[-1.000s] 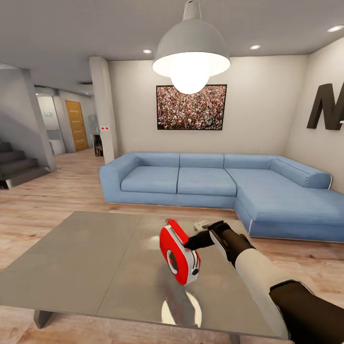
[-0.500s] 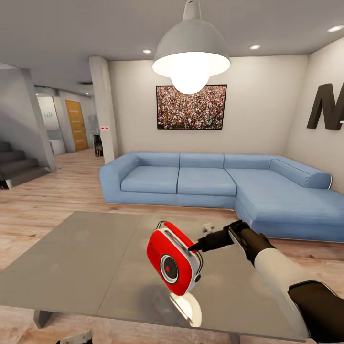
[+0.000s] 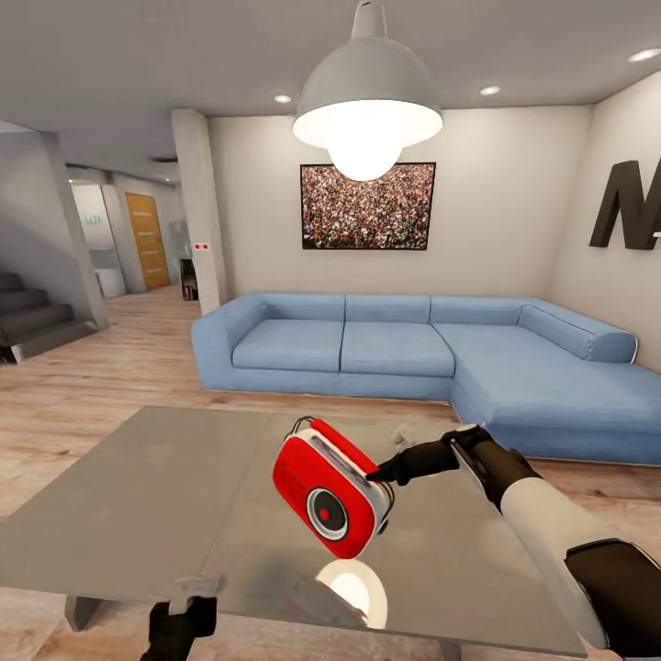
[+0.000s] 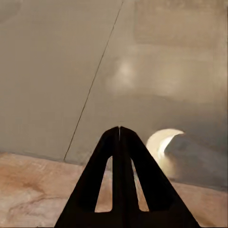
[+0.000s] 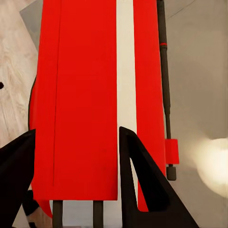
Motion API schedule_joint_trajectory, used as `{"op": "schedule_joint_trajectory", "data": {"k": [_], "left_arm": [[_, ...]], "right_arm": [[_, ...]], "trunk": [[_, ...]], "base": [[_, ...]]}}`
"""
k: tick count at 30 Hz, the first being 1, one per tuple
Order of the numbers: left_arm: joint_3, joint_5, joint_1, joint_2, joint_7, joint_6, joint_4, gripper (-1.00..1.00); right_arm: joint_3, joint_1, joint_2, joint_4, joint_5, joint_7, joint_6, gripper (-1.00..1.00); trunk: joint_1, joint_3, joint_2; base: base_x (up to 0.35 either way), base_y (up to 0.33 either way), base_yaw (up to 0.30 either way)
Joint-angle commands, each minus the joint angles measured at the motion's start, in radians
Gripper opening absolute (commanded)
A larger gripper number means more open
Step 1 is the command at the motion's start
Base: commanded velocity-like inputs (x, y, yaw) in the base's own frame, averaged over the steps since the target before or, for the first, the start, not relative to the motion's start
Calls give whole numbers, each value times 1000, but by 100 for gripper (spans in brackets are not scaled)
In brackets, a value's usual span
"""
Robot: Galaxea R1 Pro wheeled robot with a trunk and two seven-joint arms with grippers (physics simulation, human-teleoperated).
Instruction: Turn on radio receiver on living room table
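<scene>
Held aloft over the glossy grey-brown low table (image 3: 138,496) in the beige-walled living room with its light-blue sofa (image 3: 386,344), toward five o'clock of the tabletop: small red radio receiver with white trim and round dial (image 3: 326,491), pinched at its edge between the black fingers of the right gripper (image 3: 378,476), tilted with the dial toward the camera, probably to expose the face for a press. Rising at seven o'clock of the head view, left gripper (image 3: 190,608), fingers pressed together and holding nothing in its wrist view (image 4: 119,142). Hard to make out: any power switch, the radio's back, and the exact contact behind the red casing (image 5: 85,95).
</scene>
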Motion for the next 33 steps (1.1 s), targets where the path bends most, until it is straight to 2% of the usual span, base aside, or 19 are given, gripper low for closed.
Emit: {"op": "schedule_joint_trajectory", "data": {"k": [1,2,4,7,9,10,11,13,15,17,20,22,24,27,28,33], "left_arm": [[-6,1,0,-3,0,12,-24,-100],[-10,2,0,-8,2,19,-42,-100],[-16,0,0,-42,5,27,-68,-100],[-23,-17,0,-72,3,30,-76,-100],[-59,-66,0,-84,0,32,-85,-100],[-99,-100,0,-98,-1,43,-94,-100],[-114,-112,0,-107,-1,57,-100,-100],[-142,-129,0,-138,-2,132,-159,-100],[-150,-132,0,-156,-4,191,-219,-100],[-176,-138,0,-174,-11,233,-258,-100],[-224,-208,-1,-178,-23,293,-336,-100],[-254,-254,-1,-178,-31,321,-352,-100],[-290,-280,-8,-178,-37,331,-356,-100],[-319,-288,-45,-178,-50,358,-344,-100],[-326,-288,-78,-178,-67,399,-327,-100],[-330,-286,-168,-178,-79,435,-230,-100]], "right_arm": [[-4,0,0,-1,-5,0,1,-100],[-4,0,0,-1,-5,-3,1,-100],[-5,0,1,-1,-4,-15,1,-100],[-5,0,2,-2,-1,-18,1,-100],[-5,0,3,-2,-1,-9,1,-100],[-5,0,3,-2,-3,-4,1,-100],[-5,0,3,-2,-4,-3,1,-100],[-5,0,3,-1,-5,0,0,-100],[-5,0,3,-1,-5,0,0,-100],[-5,0,3,-1,-6,0,0,-100],[-5,0,3,0,-6,0,0,-100],[-5,0,3,0,-5,0,0,-100],[-5,0,3,3,-4,0,0,-100],[-5,0,3,5,-4,0,0,-100],[-5,0,3,5,-3,0,0,-100],[-5,0,3,6,-3,0,0,-100]], "trunk": [[0,0,0],[0,0,0],[0,0,0],[0,0,0],[0,0,0],[0,0,0],[0,0,0],[0,0,0],[0,0,0],[0,0,0],[0,0,0],[0,0,0],[0,0,0],[0,0,0],[0,0,0],[0,0,0]], "base": [[0,0,0],[0,0,0],[0,0,0],[0,0,0],[0,0,0],[0,0,0],[0,0,0],[0,0,0],[0,0,0],[0,0,0],[0,0,0],[0,0,0],[0,0,0],[0,0,0],[0,0,0],[0,0,0]]}}
